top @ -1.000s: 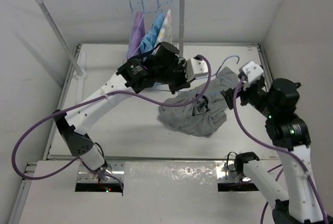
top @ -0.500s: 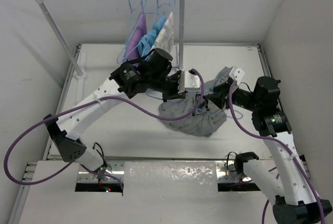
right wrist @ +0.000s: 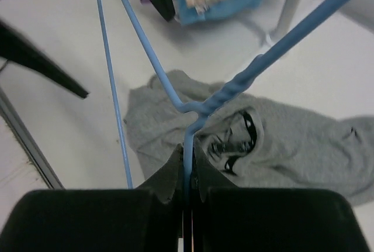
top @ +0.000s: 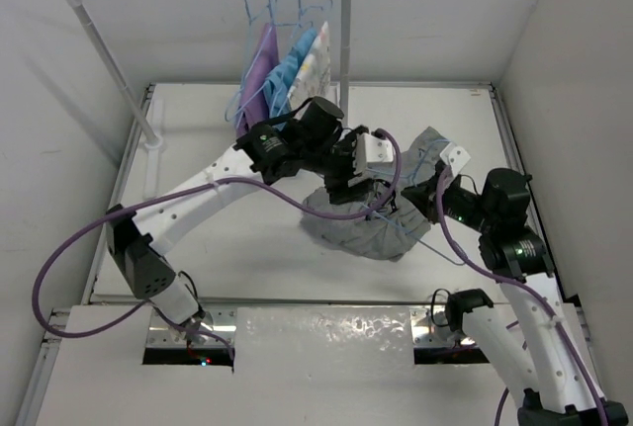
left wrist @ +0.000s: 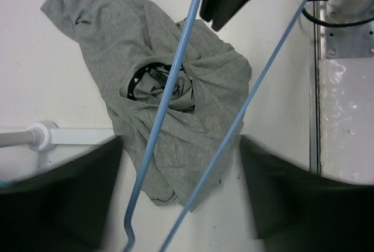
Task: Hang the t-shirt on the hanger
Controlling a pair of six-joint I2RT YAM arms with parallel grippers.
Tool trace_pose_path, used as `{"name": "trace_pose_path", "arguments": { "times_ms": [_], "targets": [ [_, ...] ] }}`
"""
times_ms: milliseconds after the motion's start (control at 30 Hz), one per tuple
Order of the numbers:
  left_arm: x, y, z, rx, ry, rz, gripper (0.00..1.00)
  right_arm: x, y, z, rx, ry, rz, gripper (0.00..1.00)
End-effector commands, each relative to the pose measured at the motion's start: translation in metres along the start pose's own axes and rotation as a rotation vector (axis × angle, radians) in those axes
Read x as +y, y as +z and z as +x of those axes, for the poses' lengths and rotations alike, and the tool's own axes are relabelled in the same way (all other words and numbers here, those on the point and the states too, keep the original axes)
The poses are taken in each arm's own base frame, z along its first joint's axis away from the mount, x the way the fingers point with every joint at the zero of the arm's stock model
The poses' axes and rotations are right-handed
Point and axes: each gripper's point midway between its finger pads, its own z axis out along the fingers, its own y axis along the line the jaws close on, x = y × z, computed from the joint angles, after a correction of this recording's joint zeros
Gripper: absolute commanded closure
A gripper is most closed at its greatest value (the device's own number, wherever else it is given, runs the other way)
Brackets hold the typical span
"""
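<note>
Hanger (right wrist: 204,107) wire sits clenched in the right gripper (right wrist: 187,164), just above the crumpled t-shirt (right wrist: 292,141); the left gripper (left wrist: 181,164), spread wide, straddles both wires.

No legible text anywhere

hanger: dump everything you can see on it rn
The hanger is thin light-blue wire, a bare triangle with a twisted neck and a hook. It is held in the air, tilted, above the crumpled grey t-shirt, with no fabric on it. The right pincer is shut on the wire just below the neck. Two of its sides pass between the open left pincer's fingers, with no visible contact.
</note>
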Motion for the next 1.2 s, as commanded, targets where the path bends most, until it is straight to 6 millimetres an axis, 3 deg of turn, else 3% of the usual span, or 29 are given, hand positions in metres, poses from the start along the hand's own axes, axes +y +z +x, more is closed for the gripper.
{"name": "trace_pose_path", "arguments": {
  "times_ms": [0,33,67,200,400,500,533,600,633,733,800,967,1167],
  "targets": [
    [0.022,0.013,-0.015,-0.039,-0.035,-0.077,0.09,-0.027,0.001,0.035,0.127,0.103,0.157,1.0],
    [0.027,0.014,-0.016,-0.037,-0.05,-0.101,0.01,-0.032,0.001,0.041,0.152,0.114,0.185,1.0],
    [0.035,0.018,-0.024,-0.057,-0.05,-0.118,0.0,-0.036,0.001,0.05,0.187,0.13,0.206,1.0],
    [0.061,0.02,-0.057,-0.11,-0.121,-0.194,0.0,-0.059,-0.005,0.08,0.314,0.218,0.361,1.0],
    [0.085,0.009,-0.07,-0.132,-0.145,-0.313,0.0,-0.076,-0.024,0.098,0.391,0.26,0.529,1.0],
    [0.075,0.013,-0.048,-0.075,-0.204,-0.3,0.0,-0.093,-0.05,0.099,0.426,0.267,0.703,1.0],
    [0.064,0.02,-0.027,-0.036,-0.249,-0.274,0.0,-0.096,-0.056,0.093,0.417,0.265,0.733,1.0],
    [0.048,0.034,-0.004,-0.001,-0.295,-0.221,0.2,-0.099,-0.068,0.089,0.417,0.266,0.792,1.0],
    [0.037,0.053,0.025,0.057,-0.348,-0.186,0.44,-0.099,-0.075,0.084,0.401,0.26,0.816,1.0],
    [0.022,0.09,0.072,0.177,-0.439,-0.118,0.84,-0.098,-0.083,0.079,0.381,0.263,0.84,1.0],
    [0.023,0.109,0.092,0.22,-0.47,-0.12,0.86,-0.097,-0.087,0.08,0.392,0.262,0.848,1.0],
    [0.038,0.137,0.109,0.26,-0.457,-0.191,0.58,-0.092,-0.088,0.085,0.406,0.258,0.825,1.0],
    [0.043,0.158,0.125,0.292,-0.47,-0.198,0.61,-0.089,-0.087,0.087,0.406,0.243,0.805,1.0]
  ]
}}
